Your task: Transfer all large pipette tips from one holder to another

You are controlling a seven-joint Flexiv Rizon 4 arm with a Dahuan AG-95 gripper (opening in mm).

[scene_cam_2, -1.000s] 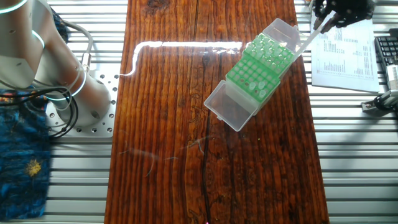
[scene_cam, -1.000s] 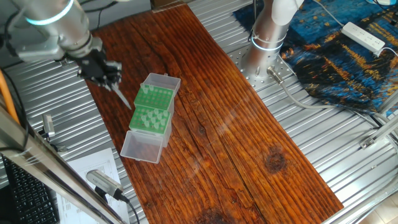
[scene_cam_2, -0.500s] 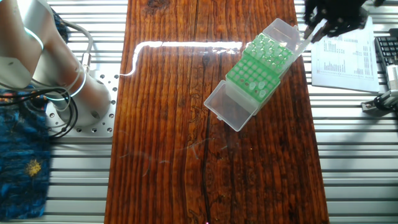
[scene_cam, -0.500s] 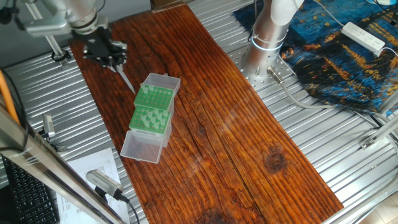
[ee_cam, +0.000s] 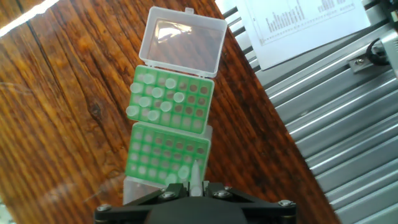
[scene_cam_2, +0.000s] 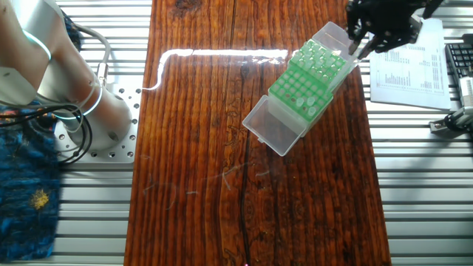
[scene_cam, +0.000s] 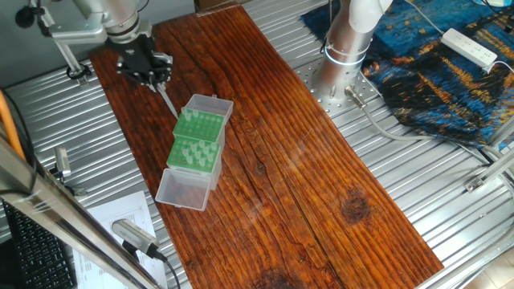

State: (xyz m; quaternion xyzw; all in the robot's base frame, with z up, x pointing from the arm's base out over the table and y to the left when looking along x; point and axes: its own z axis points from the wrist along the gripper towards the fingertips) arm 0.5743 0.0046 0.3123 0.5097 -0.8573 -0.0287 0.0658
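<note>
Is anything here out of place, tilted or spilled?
Nothing is spilled. The two green racks sit end to end; large pipette tips stand in both, most of them in one. The gripper holds one tip above the other rack.

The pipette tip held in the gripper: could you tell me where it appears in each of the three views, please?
One fixed view: the pipette tip slants down from the gripper, upper left, towards the green racks.
The other fixed view: upper right, a pale sliver under the gripper, by the racks' far end.
Hand view: bottom centre, pointing up over the nearer rack.
Shared landmark: the clear hinged lid.
</note>
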